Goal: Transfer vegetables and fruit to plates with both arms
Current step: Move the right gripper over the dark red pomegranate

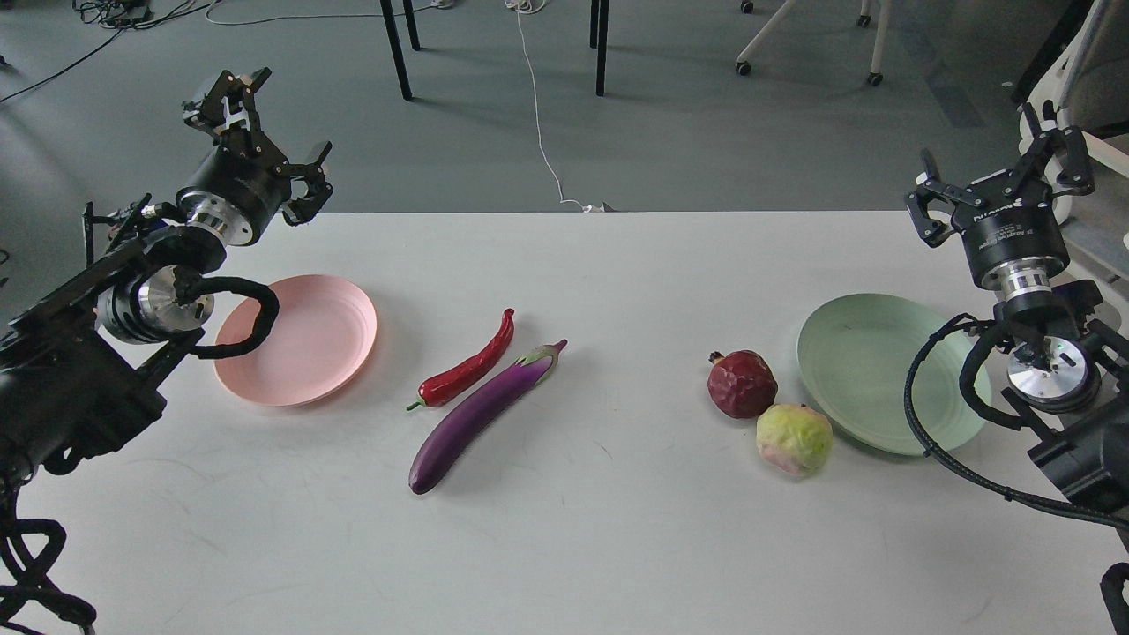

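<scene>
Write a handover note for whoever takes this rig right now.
Left gripper: open, empty, raised behind the pink plate.
Right gripper: open, empty, raised behind the green plate.
Both plates empty.
On the table: chili pepper and eggplant lie side by side right of the pink plate; pomegranate and yellow-green fruit sit just left of the green plate.
Done: nothing. Left: all four transfers.
</scene>
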